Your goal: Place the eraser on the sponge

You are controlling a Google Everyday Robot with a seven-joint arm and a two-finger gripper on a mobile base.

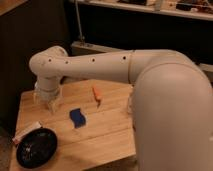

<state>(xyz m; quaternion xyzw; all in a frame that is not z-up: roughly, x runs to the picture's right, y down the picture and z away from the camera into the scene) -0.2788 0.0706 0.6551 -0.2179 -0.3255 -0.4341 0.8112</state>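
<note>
Counts from the left: one eraser [28, 132], one black plate [52, 145], one gripper [48, 105], one sponge [77, 117] and one orange carrot-shaped piece [96, 94], all on or over a single wooden table [110, 131].

The eraser lay flat and slanted at the table's left edge, just beside the plate's upper rim; I could not tell whether the two touched. The plate sat at the front left corner, close to both edges.

The gripper hung over the back left part of the table, pointing down, above and behind the eraser and apart from it. Its jaws stood apart with nothing between them.

The sponge lay near the middle of the table, right of the gripper, with bare wood on all sides, and it was well apart from the eraser. The orange piece lay behind it and slightly right.

The arm [100, 65] crossed above the back of the table from the right, and its bulky near segment hid the table's right side from me.
</note>
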